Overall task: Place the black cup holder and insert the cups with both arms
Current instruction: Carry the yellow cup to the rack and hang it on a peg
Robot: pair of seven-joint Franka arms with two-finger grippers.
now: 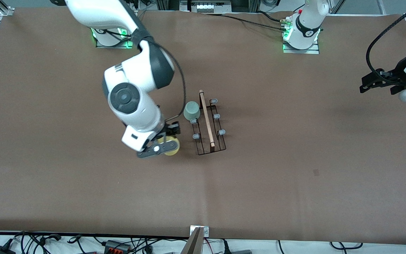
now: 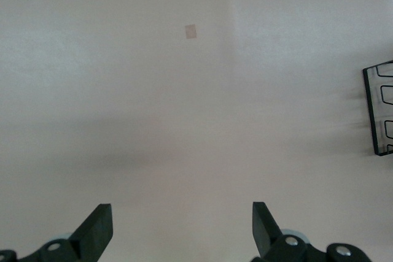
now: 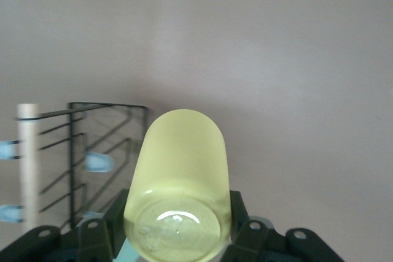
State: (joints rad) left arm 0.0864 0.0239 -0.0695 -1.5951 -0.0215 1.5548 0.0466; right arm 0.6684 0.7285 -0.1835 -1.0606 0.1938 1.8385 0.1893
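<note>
Right wrist view: yellow cup [image 3: 181,182] in right pincer [image 3: 178,228].

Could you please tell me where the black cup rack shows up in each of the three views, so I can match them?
Front view: the black cup rack stands mid-table, a green cup on one prong.
Left wrist view: only a corner of it shows at the picture's edge.
Right wrist view: it stands past the yellow cup in the right end effector.
Shared landmark: the rack's black wire frame.

Two small plastic cups, one pale green [image 1: 191,110] and one yellow [image 1: 172,146], plus one black wire cup holder [image 1: 208,123] with six grey-tipped prongs.
</note>
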